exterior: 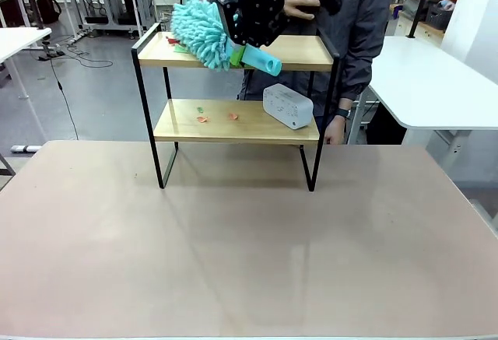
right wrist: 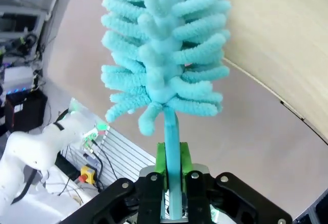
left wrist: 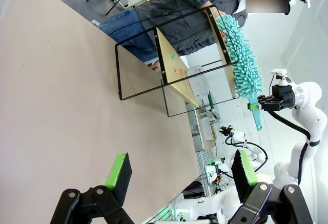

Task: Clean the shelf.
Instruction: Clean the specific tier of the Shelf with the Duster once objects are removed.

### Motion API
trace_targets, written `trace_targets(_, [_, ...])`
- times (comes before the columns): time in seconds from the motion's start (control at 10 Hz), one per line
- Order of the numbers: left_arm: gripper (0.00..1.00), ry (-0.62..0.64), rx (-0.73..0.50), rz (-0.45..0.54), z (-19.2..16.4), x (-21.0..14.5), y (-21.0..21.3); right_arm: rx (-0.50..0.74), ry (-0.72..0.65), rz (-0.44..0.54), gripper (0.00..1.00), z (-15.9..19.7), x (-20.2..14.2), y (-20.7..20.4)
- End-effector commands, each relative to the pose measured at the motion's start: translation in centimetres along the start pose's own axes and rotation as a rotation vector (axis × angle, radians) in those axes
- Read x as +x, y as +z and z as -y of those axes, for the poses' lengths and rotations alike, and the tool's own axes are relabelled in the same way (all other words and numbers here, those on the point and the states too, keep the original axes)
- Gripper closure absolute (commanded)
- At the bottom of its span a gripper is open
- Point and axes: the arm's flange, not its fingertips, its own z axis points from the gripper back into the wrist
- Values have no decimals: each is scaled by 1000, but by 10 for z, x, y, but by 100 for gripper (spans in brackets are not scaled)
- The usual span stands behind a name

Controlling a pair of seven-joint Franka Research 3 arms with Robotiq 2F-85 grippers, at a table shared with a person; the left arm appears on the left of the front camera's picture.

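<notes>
Shelf [exterior: 177, 127] holds scraps [exterior: 202, 119], white box [exterior: 288, 106]; right hand [right wrist: 172, 163] grips duster [right wrist: 164, 70], left hand [left wrist: 182, 170] wide.

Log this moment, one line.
right tool: shut on duster | duster: at shelf top board | left tool: open, empty | lower board: scraps, white box

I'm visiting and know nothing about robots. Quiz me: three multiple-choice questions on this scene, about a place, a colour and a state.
1. Where on the shelf is the white box? A top board; B lower board; C hanging from the frame.
2. The duster is: A teal; B yellow; C red.
3. The left gripper is: A shut on the duster; B shut on the box; C open, empty.
B: it rests on the lower board. A: its fluffy head is teal. C: its jaws stand wide apart, nothing between.
</notes>
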Motion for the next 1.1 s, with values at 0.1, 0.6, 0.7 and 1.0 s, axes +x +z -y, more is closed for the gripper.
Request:
trace_targets(0.1, [0, -24, -21, 15, 1, 0, -2, 56, 150, -131, 88, 12, -6, 11])
trace_targets(0.6, [0, -24, -21, 15, 1, 0, -2, 279, 529, -320, 88, 27, -37, 30])
trace_targets(0.7, [0, -24, -21, 15, 1, 0, -2, 290, 521, -313, 88, 31, -41, 31])
trace_targets(1.0, [0, -24, -21, 15, 1, 0, -2, 315, 496, -283, 88, 43, -50, 37])
